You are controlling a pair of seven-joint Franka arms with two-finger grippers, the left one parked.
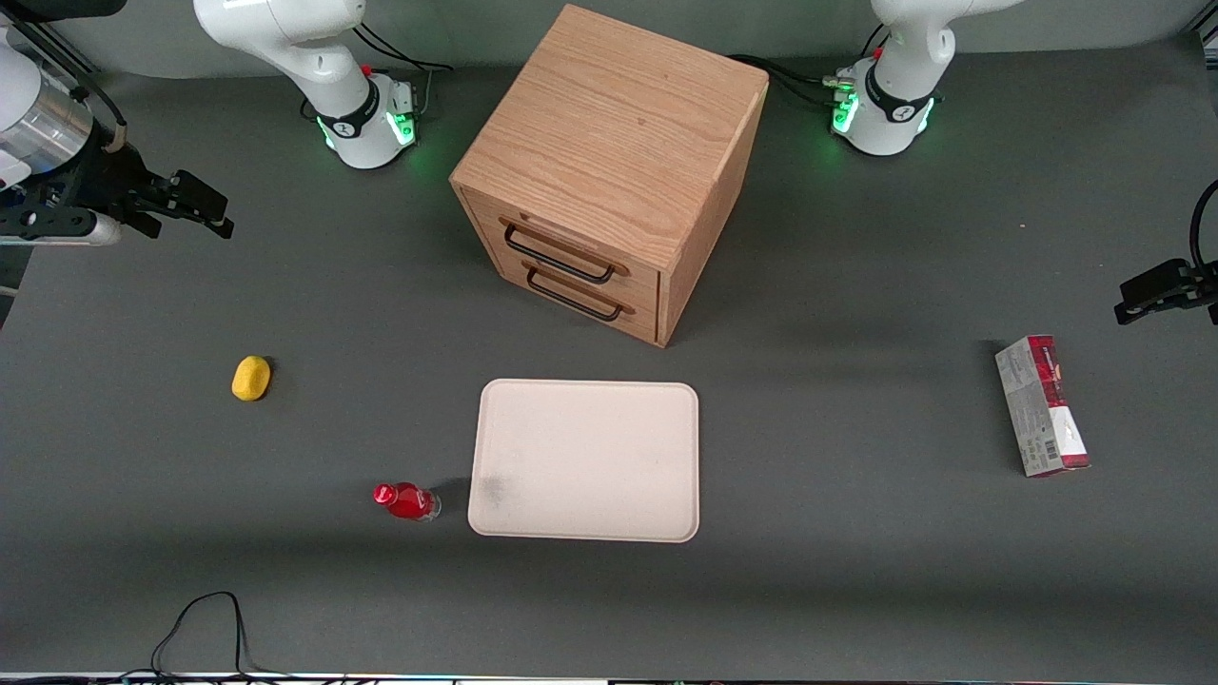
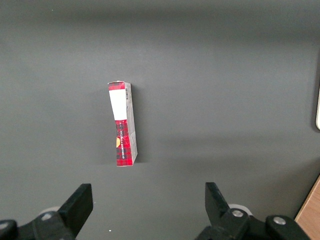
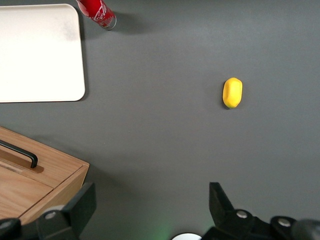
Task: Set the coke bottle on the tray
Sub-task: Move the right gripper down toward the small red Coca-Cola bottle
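The coke bottle [image 1: 407, 501] is a small red bottle with a red cap, lying on the dark table just beside the tray's near corner, on the working arm's side. It also shows in the right wrist view [image 3: 97, 12]. The tray [image 1: 585, 460] is pale beige with a dark smudge near that corner and nothing on it; it shows in the right wrist view too [image 3: 40, 55]. My right gripper [image 1: 195, 206] hovers open and empty high over the working arm's end of the table, far from the bottle. Its fingers [image 3: 75, 210] stand wide apart.
A wooden two-drawer cabinet [image 1: 609, 171] stands farther from the front camera than the tray. A yellow lemon-like lump [image 1: 251, 378] lies on the table between the gripper and the bottle. A red-and-grey carton [image 1: 1042, 406] lies toward the parked arm's end.
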